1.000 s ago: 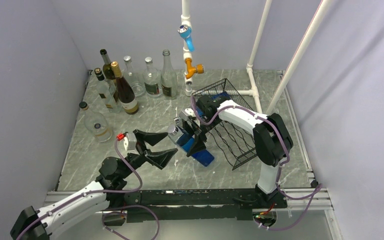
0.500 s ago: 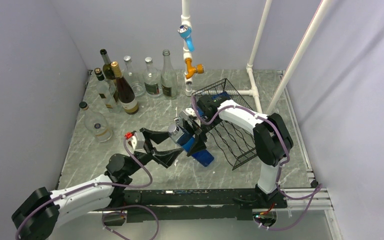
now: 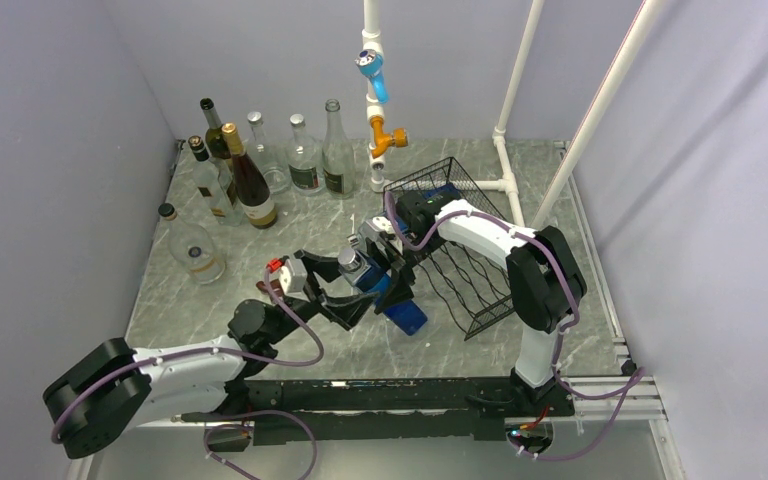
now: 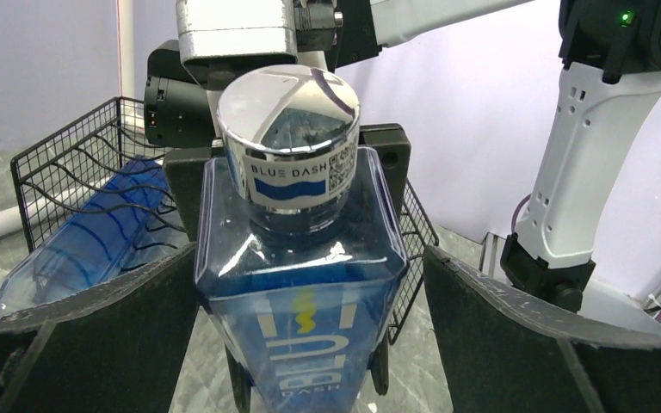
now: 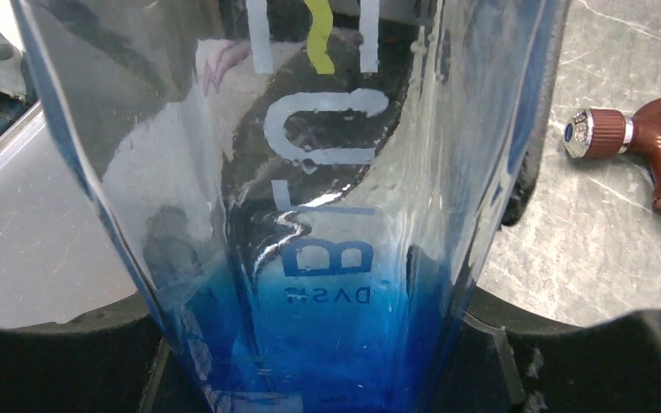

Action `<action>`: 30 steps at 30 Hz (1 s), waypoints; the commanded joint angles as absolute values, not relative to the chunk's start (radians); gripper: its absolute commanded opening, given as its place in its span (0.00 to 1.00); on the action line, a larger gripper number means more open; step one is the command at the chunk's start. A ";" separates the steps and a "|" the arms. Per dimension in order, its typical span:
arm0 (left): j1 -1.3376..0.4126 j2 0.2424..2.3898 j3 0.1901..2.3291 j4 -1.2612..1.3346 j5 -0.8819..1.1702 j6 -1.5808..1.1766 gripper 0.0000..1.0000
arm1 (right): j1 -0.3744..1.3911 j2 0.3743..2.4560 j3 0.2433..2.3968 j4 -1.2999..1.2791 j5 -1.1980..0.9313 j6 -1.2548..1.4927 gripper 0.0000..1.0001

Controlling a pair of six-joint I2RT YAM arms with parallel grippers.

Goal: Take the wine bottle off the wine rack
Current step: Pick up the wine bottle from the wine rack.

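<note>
Blue bottle (image 4: 297, 292), lettered "BLUE DASH", is clamped in the right claw (image 3: 392, 280), out of the rack (image 3: 465, 270) and just beside it; it is flanked, untouched, by the wide-spread left claw (image 3: 340, 288), gaps left either side.

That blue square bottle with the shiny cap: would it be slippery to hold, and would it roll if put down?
The blue bottle looks smooth and glossy, with bright reflections, so probably slippery and, if glass, breakable. Its flat sides suggest it would lie still rather than roll. The mirror-like cap looks slick too.
</note>
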State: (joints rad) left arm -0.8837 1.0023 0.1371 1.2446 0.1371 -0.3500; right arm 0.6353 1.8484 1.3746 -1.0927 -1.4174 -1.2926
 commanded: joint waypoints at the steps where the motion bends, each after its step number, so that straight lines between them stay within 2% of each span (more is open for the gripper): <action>1: -0.896 1.055 0.185 1.360 0.124 -0.330 0.99 | 0.634 1.824 1.424 -1.140 -1.548 -1.330 0.00; 11: -0.898 1.176 0.201 1.496 0.131 -0.374 0.92 | 0.634 1.827 1.424 -1.151 -1.548 -1.342 0.00; 16: -0.897 1.220 0.209 1.547 0.140 -0.393 0.82 | 0.632 1.830 1.425 -1.158 -1.548 -1.350 0.00; 18: -0.898 1.235 0.213 1.558 0.147 -0.400 0.72 | 0.632 1.831 1.425 -1.158 -1.548 -1.350 0.00; 22: -0.899 1.264 0.215 1.598 0.160 -0.415 0.32 | 0.630 1.830 1.423 -1.157 -1.547 -1.351 0.00; 23: -0.898 1.266 0.217 1.599 0.164 -0.418 0.18 | 0.629 1.829 1.422 -1.157 -1.546 -1.354 0.00; 24: -0.898 1.265 0.220 1.593 0.169 -0.418 0.08 | 0.629 1.830 1.422 -1.161 -1.545 -1.358 0.01; 25: -0.898 1.260 0.226 1.578 0.174 -0.417 0.00 | 0.628 1.830 1.421 -1.166 -1.544 -1.367 0.07; 26: -0.898 1.249 0.231 1.556 0.175 -0.418 0.00 | 0.627 1.831 1.421 -1.172 -1.542 -1.374 0.12; 30: -0.898 1.183 0.252 1.457 0.186 -0.404 0.00 | 0.627 1.832 1.423 -1.202 -1.539 -1.407 0.44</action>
State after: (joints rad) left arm -0.8936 1.2526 0.1989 1.4673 0.1310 -0.3840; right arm 0.6212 1.8496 1.3758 -1.1419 -1.4162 -1.3350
